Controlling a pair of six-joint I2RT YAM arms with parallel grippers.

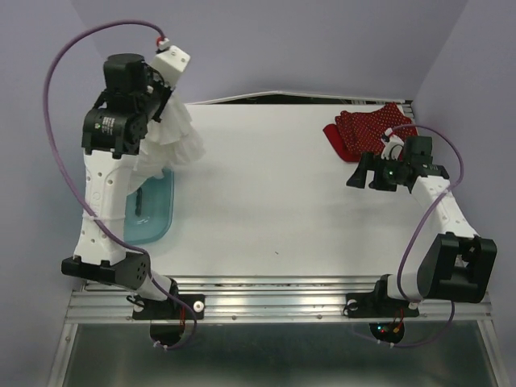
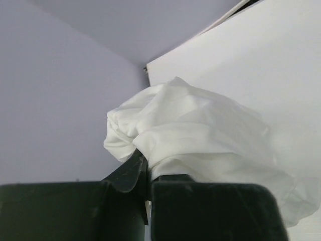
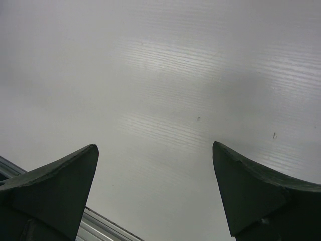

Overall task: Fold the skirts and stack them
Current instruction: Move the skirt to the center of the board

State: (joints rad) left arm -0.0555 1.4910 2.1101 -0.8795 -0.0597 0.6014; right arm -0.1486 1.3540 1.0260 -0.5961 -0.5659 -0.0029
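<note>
The white skirt hangs bunched in the air from my left gripper, raised high over the table's left side. In the left wrist view the white skirt is pinched between the shut fingers. The red polka-dot skirt lies folded at the far right of the table. My right gripper is open and empty, hovering just in front of the red skirt. In the right wrist view its fingers are spread wide over bare table.
A translucent teal plastic tub sits on the table's left side, under the hanging white skirt and behind the left arm. The white table ends in a metal rail at the near edge. Walls close in behind.
</note>
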